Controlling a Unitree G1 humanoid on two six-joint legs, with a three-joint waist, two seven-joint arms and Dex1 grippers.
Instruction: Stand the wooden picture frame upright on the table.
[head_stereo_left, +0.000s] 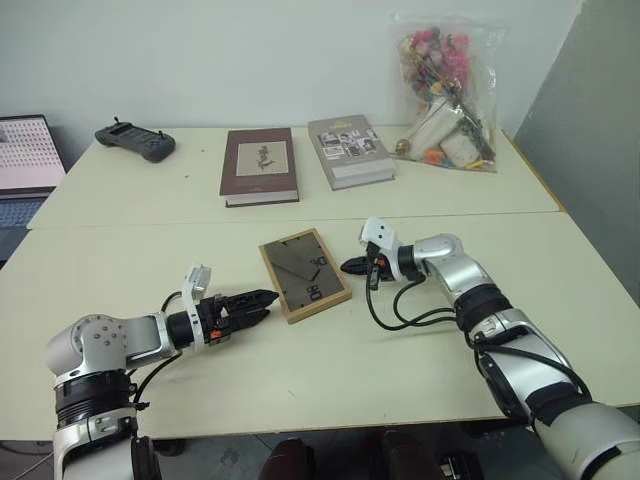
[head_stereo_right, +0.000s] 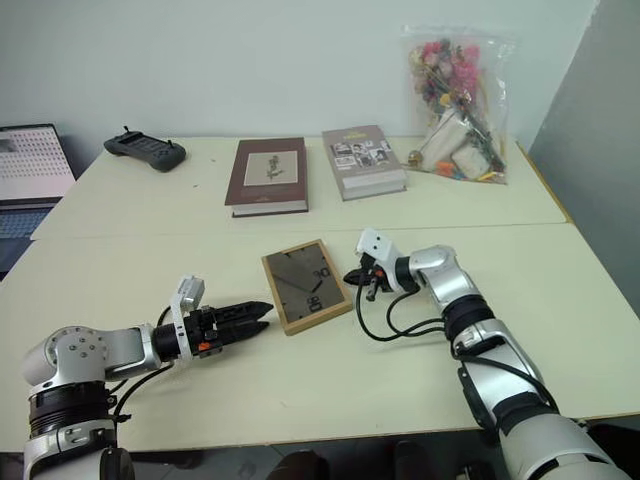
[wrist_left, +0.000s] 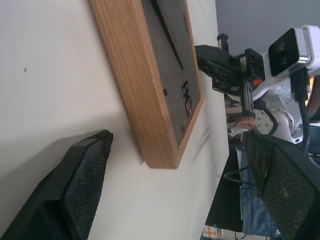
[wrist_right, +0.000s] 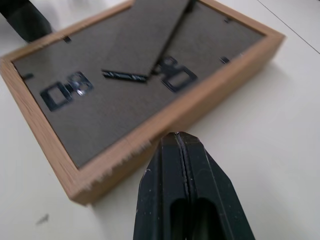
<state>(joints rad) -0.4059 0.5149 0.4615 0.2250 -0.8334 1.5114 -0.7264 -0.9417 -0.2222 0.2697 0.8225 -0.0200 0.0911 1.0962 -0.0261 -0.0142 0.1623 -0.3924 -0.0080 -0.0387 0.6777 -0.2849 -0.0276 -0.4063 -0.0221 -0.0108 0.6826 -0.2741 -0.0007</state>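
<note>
1. The left pincer (head_stereo_left: 262, 300) is spread wide, holds nothing, and sits well in from the surface's (head_stereo_left: 330, 370) near edge, just beside the frame's near corner.
2. The wooden picture frame (head_stereo_left: 304, 273) lies flat, back up, near the centre seam.
3. The right pincer (head_stereo_left: 350, 266) is fully closed, empty, at the frame's right edge.
4. The maroon book (head_stereo_left: 260, 165) and grey book (head_stereo_left: 349, 149) lie toward the far edge.

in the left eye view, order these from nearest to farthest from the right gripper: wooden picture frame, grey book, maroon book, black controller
1. wooden picture frame, lying back-up on the table, just beside the shut right gripper.
2. grey book, across the seam, at the table's far side.
3. maroon book, left of the grey book; these two are close to call.
4. black controller, far left corner.
</note>
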